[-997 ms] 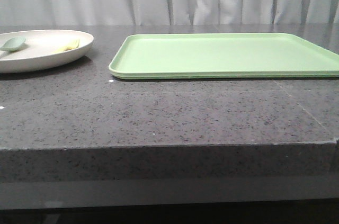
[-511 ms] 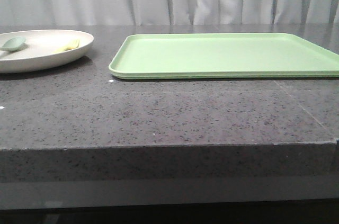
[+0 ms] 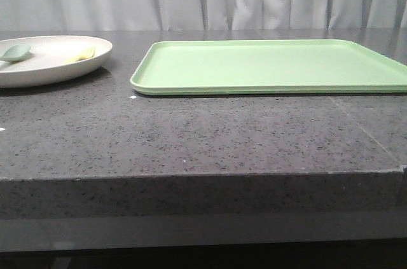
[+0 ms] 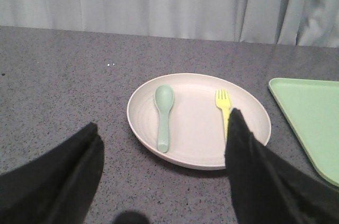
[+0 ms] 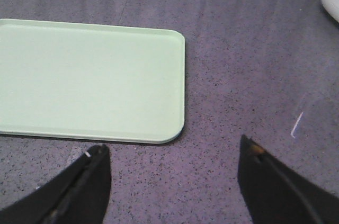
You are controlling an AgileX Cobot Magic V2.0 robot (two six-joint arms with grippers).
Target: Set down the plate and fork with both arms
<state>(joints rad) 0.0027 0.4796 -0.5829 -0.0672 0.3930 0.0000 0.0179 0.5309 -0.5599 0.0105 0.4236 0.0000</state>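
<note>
At table's left edge: plate (image 3: pixel 44 59) holding fork (image 4: pixel 224 105) beside spoon (image 4: pixel 163 113)
Tray (image 3: pixel 273 65): right of plate, apart
Left gripper (image 4: pixel 164 166): spread wide, empty
Right gripper (image 5: pixel 175 181): spread wide, empty

1. In the front view we see the plate (image 3: pixel 44 59) cut by the left edge, so its far left part is lost.
2. The spoon (image 3: pixel 15 52) shows only its bowl there; its handle runs out of frame.
3. The fork (image 3: pixel 81 55) appears as a small yellow patch; we cannot make out its tines from the front.
4. The tray (image 3: pixel 270 65) is cut at the right edge of the front view.
5. In the left wrist view one finger (image 4: pixel 249 150) covers the fork's handle end and part of the plate's rim.
6. Neither arm is visible in the front view.
7. In the right wrist view the tray's left part is cropped.
</note>
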